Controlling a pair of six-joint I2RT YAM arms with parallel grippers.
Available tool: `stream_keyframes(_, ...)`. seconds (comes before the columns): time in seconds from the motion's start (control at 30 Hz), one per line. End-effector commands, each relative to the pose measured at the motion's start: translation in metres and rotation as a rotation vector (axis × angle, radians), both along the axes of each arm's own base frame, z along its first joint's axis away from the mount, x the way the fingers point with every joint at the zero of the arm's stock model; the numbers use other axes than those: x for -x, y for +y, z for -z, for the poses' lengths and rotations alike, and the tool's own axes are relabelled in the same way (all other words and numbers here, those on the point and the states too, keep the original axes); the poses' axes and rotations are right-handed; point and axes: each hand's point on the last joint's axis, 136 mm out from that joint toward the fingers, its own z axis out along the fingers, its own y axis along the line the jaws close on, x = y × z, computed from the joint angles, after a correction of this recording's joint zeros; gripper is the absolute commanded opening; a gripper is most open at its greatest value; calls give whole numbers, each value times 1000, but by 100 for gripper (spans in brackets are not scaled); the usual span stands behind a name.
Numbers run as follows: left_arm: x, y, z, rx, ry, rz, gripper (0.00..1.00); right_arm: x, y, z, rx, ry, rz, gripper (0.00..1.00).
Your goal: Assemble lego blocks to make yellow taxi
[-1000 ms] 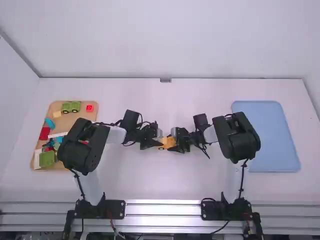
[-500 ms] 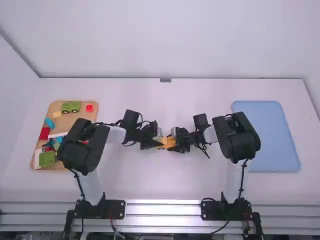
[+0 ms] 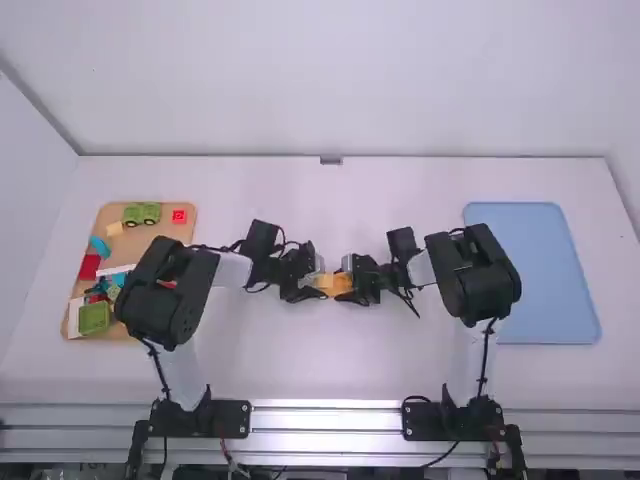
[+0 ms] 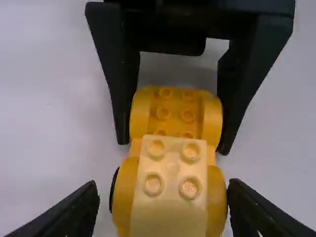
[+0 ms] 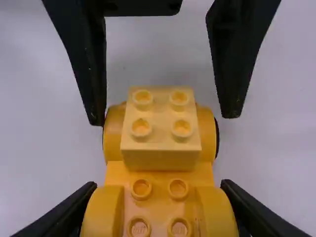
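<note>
With the yellow car base (image 3: 338, 284) sitting mid-surface (image 3: 330, 360), both arms meet there. Right tool (image 5: 160, 185), in from 3 o'clock, grips the base by its rounded sides, probably to keep it steady. Left tool (image 4: 164, 185), in from 9 o'clock, stands slightly open around the other end, a thin gap at one side; looks like a release or re-grip. Pale yellow block (image 5: 160, 128) sits on that 9 o'clock end, studs up, so more can stack; likely needs pressing home. Spare parts lie in the wooden tray (image 3: 125, 245) at 9 o'clock, blue tray (image 3: 540, 280) at 3, maybe for the finished taxi.
</note>
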Motion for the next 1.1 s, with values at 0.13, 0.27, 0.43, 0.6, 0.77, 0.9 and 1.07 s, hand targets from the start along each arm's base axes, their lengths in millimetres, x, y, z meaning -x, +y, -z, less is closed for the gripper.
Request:
stream_keyframes(0.13,-5,-5,-40,48,-100,14,68,0,-1,7,25,23,12,63)
stream_keyframes(0.27,2,-9,-44,85,-79,42,2,0,-1,7,25,22,12,63)
stream_keyframes(0.43,7,-10,-41,97,-53,58,2,0,-2,7,25,22,12,63)
stream_keyframes(0.6,10,-10,-31,92,-15,55,2,0,-1,7,26,23,12,63)
stream_keyframes(0.77,12,-9,-22,83,11,55,2,1,-1,7,22,24,10,63)
stream_keyframes(0.9,13,-8,-20,74,20,51,2,1,-1,7,22,24,10,63)
stream_keyframes(1.07,16,-6,-16,57,38,47,2,1,-1,7,22,25,10,63)
